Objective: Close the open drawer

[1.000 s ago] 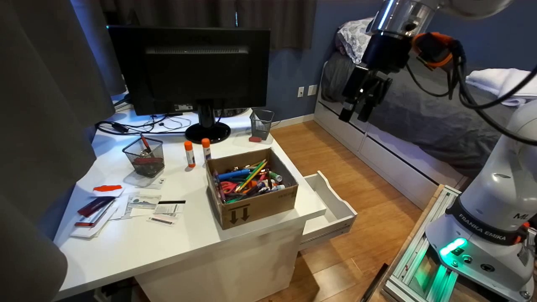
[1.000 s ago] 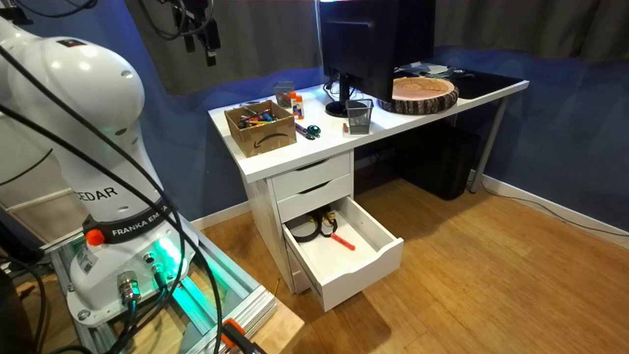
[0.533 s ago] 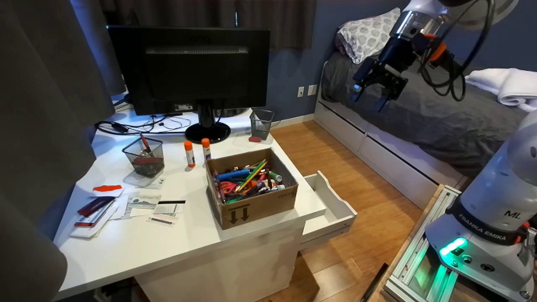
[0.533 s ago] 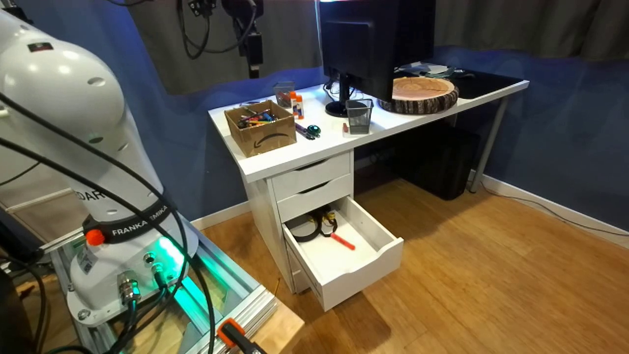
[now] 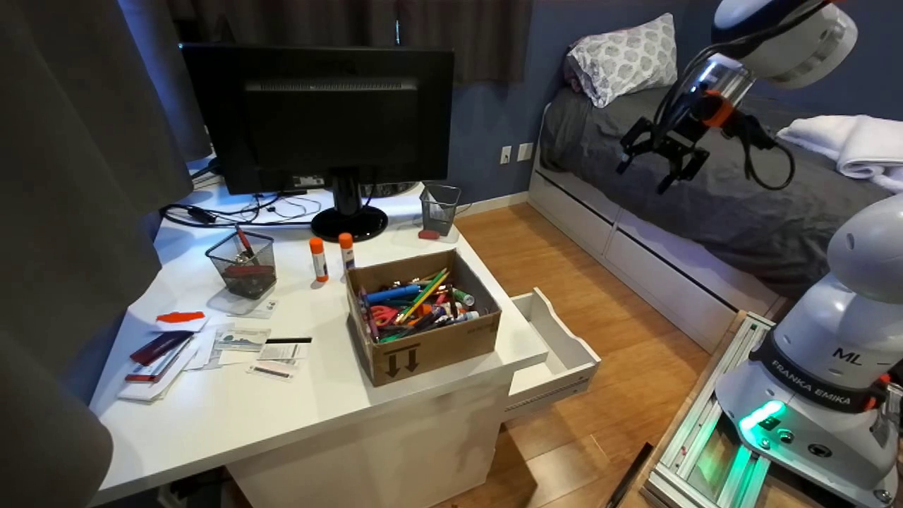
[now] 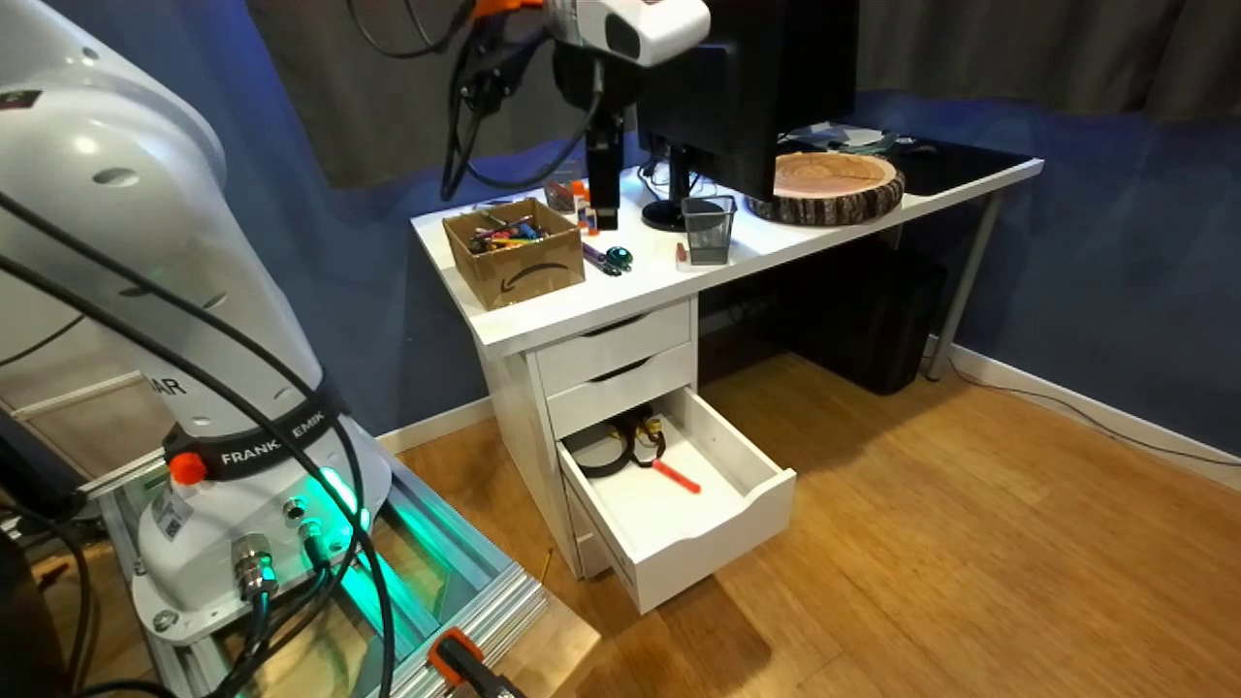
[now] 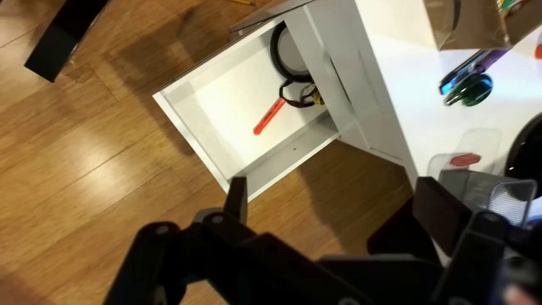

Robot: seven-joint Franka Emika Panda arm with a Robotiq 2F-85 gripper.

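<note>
Claw (image 5: 643, 178) hangs spread wide, with the open drawer (image 5: 557, 354) at seven o'clock from it in an exterior view. Toward five o'clock, the robot's base (image 5: 818, 415) reads "FRANKA EMIKA".

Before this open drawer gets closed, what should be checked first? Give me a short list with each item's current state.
1. Drawer open, leaving a push to make: ok, it stands pulled out.
2. Hand carrying nothing: ok, it is wide open with nothing in its grasp.
3. Hand at the drawer's front panel: not ok, it is up in the air, apart from the drawer.
4. Red stick not jutting over the drawer's edge: ok, it lies inside.
5. Black ring low enough to slide in: ok, it lies flat on the drawer floor.
</note>
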